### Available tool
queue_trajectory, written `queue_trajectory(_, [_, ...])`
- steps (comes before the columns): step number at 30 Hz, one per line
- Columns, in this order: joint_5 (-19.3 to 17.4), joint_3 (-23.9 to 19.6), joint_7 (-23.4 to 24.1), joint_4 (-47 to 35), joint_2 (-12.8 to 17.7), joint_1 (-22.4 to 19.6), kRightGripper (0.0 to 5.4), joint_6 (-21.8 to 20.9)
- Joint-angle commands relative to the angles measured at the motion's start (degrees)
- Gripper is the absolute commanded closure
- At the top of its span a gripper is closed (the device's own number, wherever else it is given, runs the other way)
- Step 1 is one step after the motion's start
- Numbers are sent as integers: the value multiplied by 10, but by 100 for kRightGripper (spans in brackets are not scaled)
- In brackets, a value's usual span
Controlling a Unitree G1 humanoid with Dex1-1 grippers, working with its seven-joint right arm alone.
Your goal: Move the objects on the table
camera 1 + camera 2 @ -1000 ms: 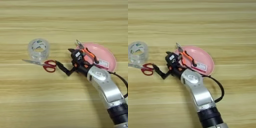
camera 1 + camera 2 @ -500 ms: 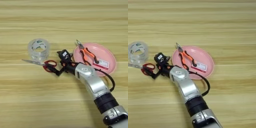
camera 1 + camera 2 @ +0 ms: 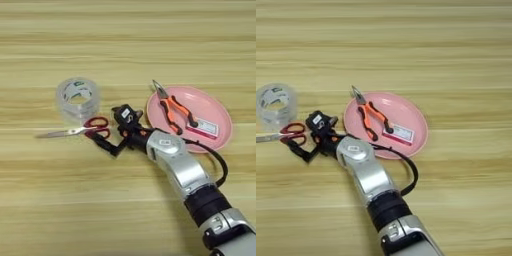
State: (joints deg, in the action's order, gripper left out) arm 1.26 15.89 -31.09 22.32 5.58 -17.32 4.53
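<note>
Right gripper [image 3: 114, 134] sits at the red handles of the scissors [image 3: 75, 130], one black finger [image 3: 106, 146] just near of the loops, the other on the far side; fingers apart, straddling the handles, can't tell if they touch; scissors lie flat on the table [image 3: 125, 45], blades pointing left; clear tape roll [image 3: 77, 97] just beyond the scissors, far-left of gripper; pink plate [image 3: 210, 112] to the right, holding orange-black pliers [image 3: 174, 110] with jaws over the far-left rim, and the white-red box [image 3: 202, 128] beside them.
</note>
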Motion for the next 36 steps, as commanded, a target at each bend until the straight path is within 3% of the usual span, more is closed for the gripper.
queue_trajectory(1, [18, -10, 6, -33, 41, 11, 5, 18])
queue_trajectory(13, [26, -9, -1, -77, 72, 36, 5, 35])
queue_trajectory(28, [63, -31, 35, -46, 142, 7, 5, 18])
queue_trajectory(36, [62, -43, 39, -52, 153, 7, 5, 19])
